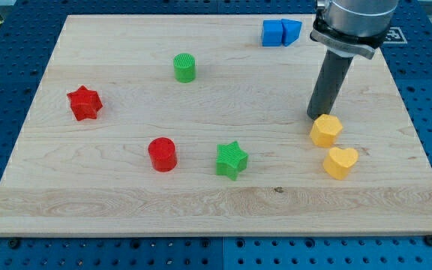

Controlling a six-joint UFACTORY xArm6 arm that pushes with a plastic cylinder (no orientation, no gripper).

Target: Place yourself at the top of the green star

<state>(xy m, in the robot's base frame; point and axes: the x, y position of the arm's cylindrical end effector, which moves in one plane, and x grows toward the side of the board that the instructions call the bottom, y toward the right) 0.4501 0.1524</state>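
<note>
The green star [232,159] lies on the wooden board [126,202], a little below the board's middle. My tip [315,116] is down on the board well to the star's right and slightly higher in the view. It stands right at the upper left edge of the yellow hexagon block [326,130]. The rod rises from the tip toward the view's top right.
A yellow heart [340,162] lies below the yellow hexagon. A red cylinder [162,154] sits left of the green star. A green cylinder [184,67], a red star [84,103] and two touching blue blocks [280,32] lie farther off.
</note>
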